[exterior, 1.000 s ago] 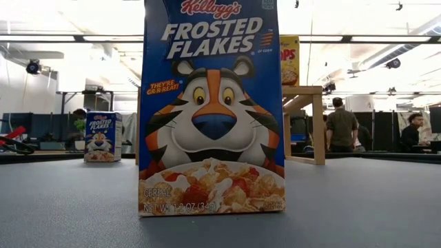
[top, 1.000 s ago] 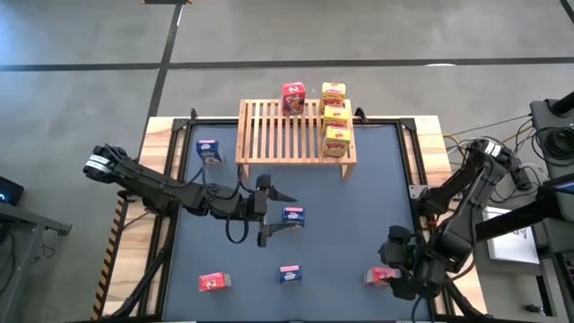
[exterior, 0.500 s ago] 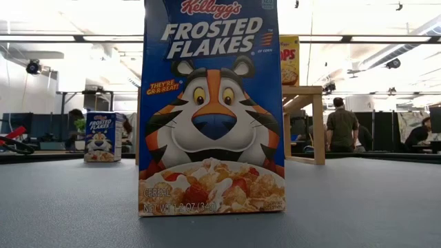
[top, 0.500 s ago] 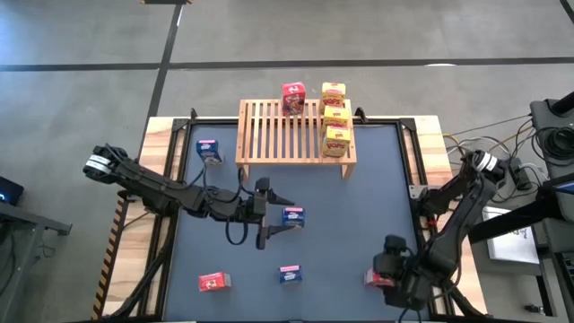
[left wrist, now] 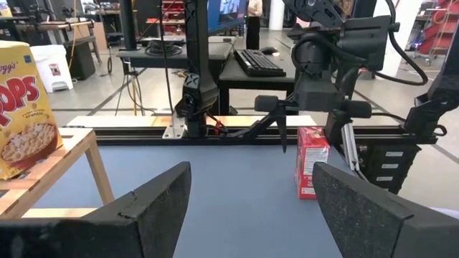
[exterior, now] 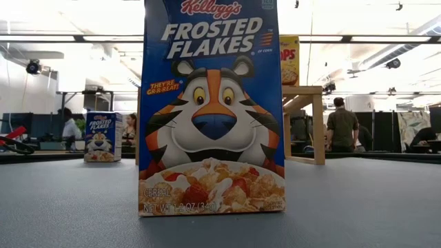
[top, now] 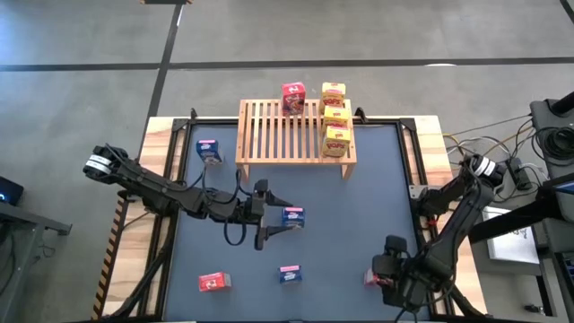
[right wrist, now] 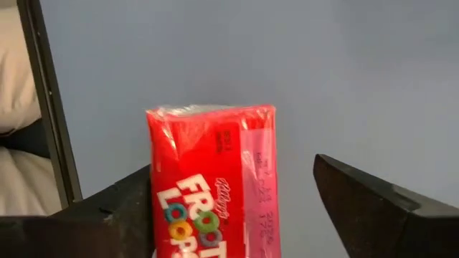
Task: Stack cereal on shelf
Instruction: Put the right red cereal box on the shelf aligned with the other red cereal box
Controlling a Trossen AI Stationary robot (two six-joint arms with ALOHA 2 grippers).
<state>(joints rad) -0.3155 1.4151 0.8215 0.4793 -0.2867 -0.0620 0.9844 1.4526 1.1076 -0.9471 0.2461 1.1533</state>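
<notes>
The shelf [top: 285,135] stands at the table's far edge with one red cereal box [top: 293,97] and three yellow ones [top: 336,117] on its slats. My right gripper [right wrist: 233,208] hangs open at the near right corner, pointing down. Its fingers stand on either side of a red cereal box [right wrist: 211,179] that stands on the table. My left gripper [top: 285,213] is open at mid-table, level, above a blue box [top: 293,216] that its own wrist view does not show. Three more boxes rest on the mat: blue [top: 208,150], red [top: 213,282] and blue [top: 290,274]. My right gripper has one finger [right wrist: 107,215] close against a narrow side [right wrist: 154,186] of the red box; whether it touches I cannot tell. The other finger [right wrist: 373,208] stands clear of the box's opposite side.
In the low view a blue box [exterior: 210,110] stands right before the camera and hides much of the table. The shelf's leg [exterior: 318,127] shows behind it. Black rails [top: 170,179] border the mat. People move in the room beyond.
My right gripper has sunk toward the red box at the near right corner and tipped further downward. The boxes have stayed where they were.
</notes>
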